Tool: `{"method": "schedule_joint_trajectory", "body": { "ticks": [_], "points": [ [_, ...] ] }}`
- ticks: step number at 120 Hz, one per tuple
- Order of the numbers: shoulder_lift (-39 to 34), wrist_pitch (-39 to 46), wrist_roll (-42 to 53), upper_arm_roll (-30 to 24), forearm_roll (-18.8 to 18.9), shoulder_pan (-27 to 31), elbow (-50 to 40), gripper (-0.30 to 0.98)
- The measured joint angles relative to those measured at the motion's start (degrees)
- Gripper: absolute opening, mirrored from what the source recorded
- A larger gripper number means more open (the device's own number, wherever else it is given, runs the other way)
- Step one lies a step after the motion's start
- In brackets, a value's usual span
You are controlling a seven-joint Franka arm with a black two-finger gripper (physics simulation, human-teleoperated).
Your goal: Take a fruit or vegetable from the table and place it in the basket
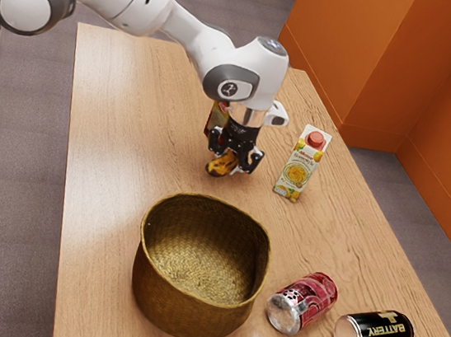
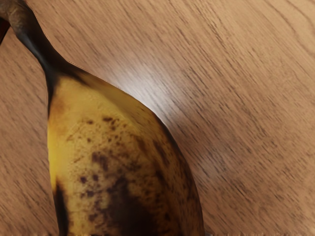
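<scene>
Worktop (image 1: pixel 123 122), woven basket (image 1: pixel 195 314), and a banana (image 1: pixel 221 166) at the pincer (image 1: pixel 233 162).
In the exterior view, taking the basket as clock centre, its bare woven inside showing: a juice carton (image 1: pixel 299 166) with orange fruit and a red cap stands at 1 o'clock, its print too small to read; between 3 and 4, a red can (image 1: pixel 312 300) and, farther out, a black cylinder (image 1: pixel 378 336) lettered "BATTERY"; at 12, a partly hidden colourful package (image 1: pixel 216 120), the pincer, whether open or closed I cannot tell, and the spotted banana right beneath it.
</scene>
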Motion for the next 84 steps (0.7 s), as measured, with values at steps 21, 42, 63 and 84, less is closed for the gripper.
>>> {"method": "schedule_joint_trajectory", "body": {
  "ticks": [21,42,63,84],
  "points": [
    [-2.04,-1.51,-0.64,-0.16,0.02,-0.55,0.00,0.13],
    [-4.25,-3.36,-1.75,-0.23,0.13,-1.30,0.00,0.13],
    [-6.28,-5.25,-3.02,-1.17,0.32,-2.99,0.00,0.13],
    [-13.04,-9.49,-4.69,-5.62,0.32,-3.94,4.41,0.13]
  ]
}}
